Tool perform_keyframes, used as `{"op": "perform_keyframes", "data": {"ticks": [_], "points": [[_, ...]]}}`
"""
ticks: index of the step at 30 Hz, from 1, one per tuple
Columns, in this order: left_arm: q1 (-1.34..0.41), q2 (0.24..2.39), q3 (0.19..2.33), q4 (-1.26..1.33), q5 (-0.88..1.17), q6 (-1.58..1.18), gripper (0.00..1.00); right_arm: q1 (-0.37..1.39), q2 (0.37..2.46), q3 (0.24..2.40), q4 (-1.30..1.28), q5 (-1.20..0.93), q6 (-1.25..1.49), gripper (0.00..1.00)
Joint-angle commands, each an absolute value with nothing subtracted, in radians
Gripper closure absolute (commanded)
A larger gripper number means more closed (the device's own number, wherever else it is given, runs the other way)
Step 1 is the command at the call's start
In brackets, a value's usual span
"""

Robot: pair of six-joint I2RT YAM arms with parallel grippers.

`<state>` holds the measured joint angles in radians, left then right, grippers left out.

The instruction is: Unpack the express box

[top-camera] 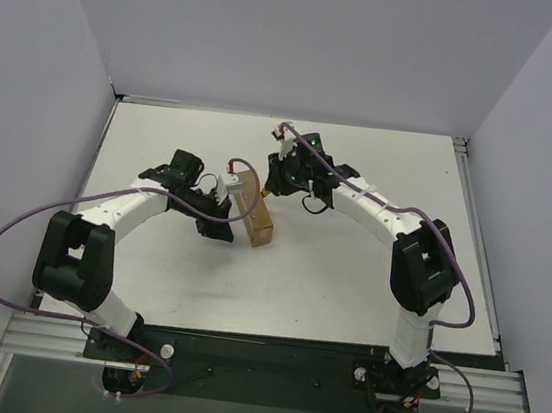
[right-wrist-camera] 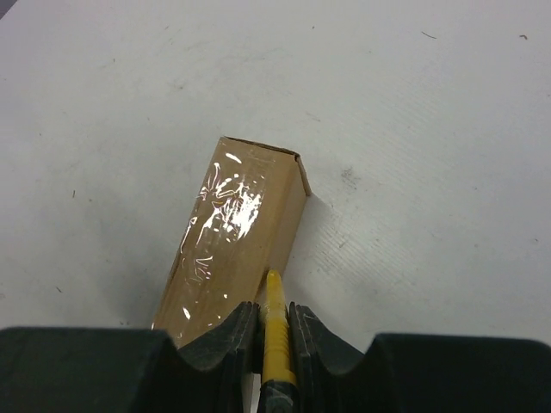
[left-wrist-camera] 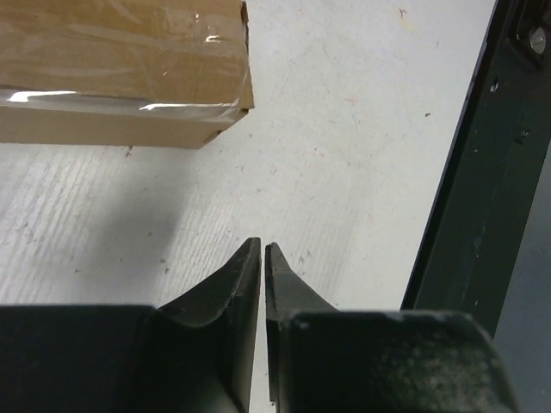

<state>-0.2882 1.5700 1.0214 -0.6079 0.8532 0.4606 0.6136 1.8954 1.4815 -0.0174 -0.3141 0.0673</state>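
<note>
— What are the jaws of the left gripper (left-wrist-camera: 263, 249) doing?

— They are drawn almost together, with only a thin slit between them, and they grasp nothing. Under the tips is the bare white table (left-wrist-camera: 362, 155).

— And the right gripper (right-wrist-camera: 274, 308)?

— Clenched on a knife (right-wrist-camera: 277, 344). Its yellow body sits squeezed between the two fingers and pokes out past them, with the tip aimed forward.

— Where is the box (right-wrist-camera: 237, 232) from there?

— Right ahead of the right jaws, lying flat on the table with its length running away from them. The knife tip ends over its long side face, close to the near end. I cannot tell whether it touches the cardboard.

— And from the left jaws?

— Apart from them. In the left wrist view the box lies ahead and off to the left, with a strip of table between it and the fingertips. One corner is the part nearest them.

— Is it shut?

— Yes. Shiny clear tape (right-wrist-camera: 219, 206) runs along the top.

— And from above?

— The box lies slantwise near the middle of the table, between the two grippers. The left one is just beside it and the right one is at its far end.
</note>
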Motion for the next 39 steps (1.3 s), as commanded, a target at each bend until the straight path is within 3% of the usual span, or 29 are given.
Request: {"op": "perform_keyframes", "data": {"ticks": [1,9,14,20,25,30,39], "points": [[-0.230,1.516,1.097,-0.669,0.882,0.543,0.83,0.612,1.878,1.465,0.032,-0.255,0.097,1.00],[-0.169,1.682,1.339,-0.287,0.831,0.206,0.82,0.555,1.697,1.364,-0.133,-0.158,-0.066,1.00],[-0.169,1.883,1.548,-0.239,0.733,0.058,0.80,0.572,1.557,1.243,-0.204,-0.196,-0.161,1.00],[-0.155,2.055,1.678,-0.218,0.790,-0.049,0.77,0.618,1.502,1.204,-0.273,-0.258,-0.209,1.00],[-0.135,2.037,1.585,-0.042,0.873,-0.242,0.74,0.650,1.545,1.250,-0.357,-0.267,-0.212,1.00],[-0.132,1.993,1.459,-0.037,0.931,-0.255,0.74,0.690,1.594,1.284,-0.439,-0.357,-0.210,1.00],[-0.133,1.792,1.210,0.020,0.974,-0.262,0.73,0.722,1.620,1.241,-0.207,-0.339,-0.094,1.00]]}}
